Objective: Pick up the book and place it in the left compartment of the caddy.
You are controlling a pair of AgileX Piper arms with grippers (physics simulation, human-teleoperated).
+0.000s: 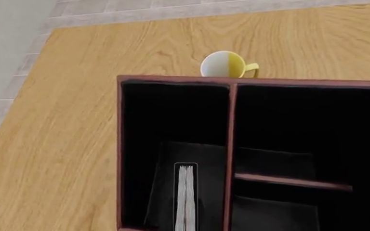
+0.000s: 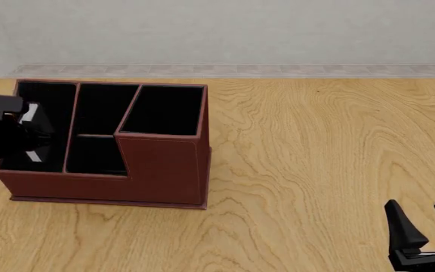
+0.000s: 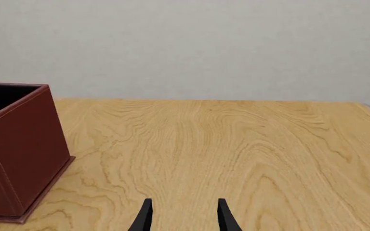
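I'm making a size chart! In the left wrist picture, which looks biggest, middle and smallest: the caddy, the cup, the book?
1. The caddy, which fills most of the view.
2. The book, though it's showing only its thin page edge.
3. The cup, farther away and partly hidden.

book (image 1: 185,197) is standing on edge, white page edges facing up, inside left compartment (image 1: 172,120) of reddish-brown caddy (image 2: 165,164); caddy is sitting upright on the table.

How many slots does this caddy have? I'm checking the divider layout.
4. On the caddy: the long left compartment holding the book, two shorter middle slots, rear and front, and the taller square slot on the right.
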